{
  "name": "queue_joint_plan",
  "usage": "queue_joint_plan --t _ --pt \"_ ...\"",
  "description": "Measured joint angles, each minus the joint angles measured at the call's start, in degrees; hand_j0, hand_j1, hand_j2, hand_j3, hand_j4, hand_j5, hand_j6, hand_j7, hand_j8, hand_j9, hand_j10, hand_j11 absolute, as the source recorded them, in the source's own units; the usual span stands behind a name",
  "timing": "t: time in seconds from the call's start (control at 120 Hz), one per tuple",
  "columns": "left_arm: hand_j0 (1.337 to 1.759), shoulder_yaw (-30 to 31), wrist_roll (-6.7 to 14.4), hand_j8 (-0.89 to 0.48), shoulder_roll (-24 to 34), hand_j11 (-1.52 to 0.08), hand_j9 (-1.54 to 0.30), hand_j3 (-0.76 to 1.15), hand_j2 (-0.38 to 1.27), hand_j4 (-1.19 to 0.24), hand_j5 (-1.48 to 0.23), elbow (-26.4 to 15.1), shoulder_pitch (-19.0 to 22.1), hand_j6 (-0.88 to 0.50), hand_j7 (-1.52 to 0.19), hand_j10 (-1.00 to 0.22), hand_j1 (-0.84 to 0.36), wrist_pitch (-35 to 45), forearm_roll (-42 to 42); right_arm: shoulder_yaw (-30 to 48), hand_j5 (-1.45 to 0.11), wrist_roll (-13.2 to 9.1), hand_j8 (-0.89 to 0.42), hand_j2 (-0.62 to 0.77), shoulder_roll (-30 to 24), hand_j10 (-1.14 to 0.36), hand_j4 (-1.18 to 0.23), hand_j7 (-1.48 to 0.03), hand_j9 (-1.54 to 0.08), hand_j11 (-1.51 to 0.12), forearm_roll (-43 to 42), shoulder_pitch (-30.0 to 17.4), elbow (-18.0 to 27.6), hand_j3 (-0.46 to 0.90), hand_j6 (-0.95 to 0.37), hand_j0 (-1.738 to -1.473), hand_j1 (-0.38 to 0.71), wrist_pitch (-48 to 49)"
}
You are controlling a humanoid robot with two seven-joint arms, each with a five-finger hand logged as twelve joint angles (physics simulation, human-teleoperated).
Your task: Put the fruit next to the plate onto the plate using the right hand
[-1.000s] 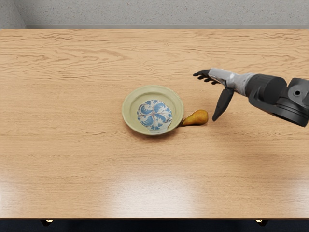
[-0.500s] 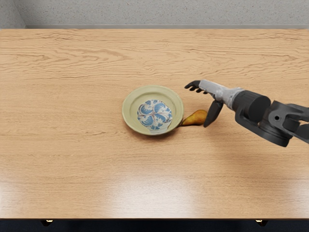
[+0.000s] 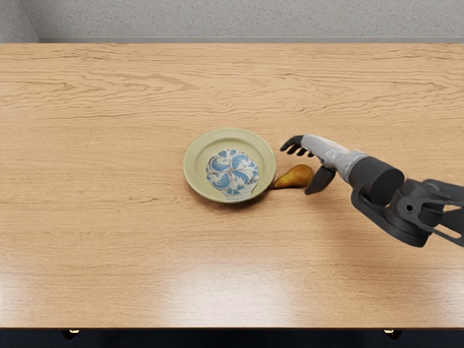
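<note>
The right hand (image 3: 317, 155), fingers apart, is just right of the pear (image 3: 293, 176), which lies against the plate's (image 3: 191, 158) right rim

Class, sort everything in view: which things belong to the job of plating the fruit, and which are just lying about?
Part of the job: pear, plate, right hand (open, beside the pear).
Not part of it: wooden table, grey wall behind.
</note>
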Motion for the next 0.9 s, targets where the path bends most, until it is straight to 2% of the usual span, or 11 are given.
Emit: queue_joint_plan --t 0.392,0.9 --pt "1.658 0.00 0.00 -0.02 0.00 -0.03 -0.03 0.00 0.00 -0.02 -0.03 0.00 0.00 -0.02 -0.03 -0.02 0.32 0.00 0.00 -0.82 -0.45 0.00 -0.35 -0.07 3.55 -0.35 -0.35 -0.45 -0.45 -0.45 -0.43 -0.43 -3.65 0.00 -0.35 -1.658 0.06 -0.74" --pt "1.658 0.00 0.00 -0.02 0.00 -0.03 -0.03 0.00 0.00 -0.02 -0.03 0.00 0.00 -0.02 -0.03 -0.02 0.32 0.00 0.00 -1.14 -0.58 0.03 -0.45 -0.09 3.90 -0.45 -0.45 -0.58 -0.58 -0.58 -0.44 -0.53 -4.75 0.00 -0.45 -1.658 0.18 -0.91"
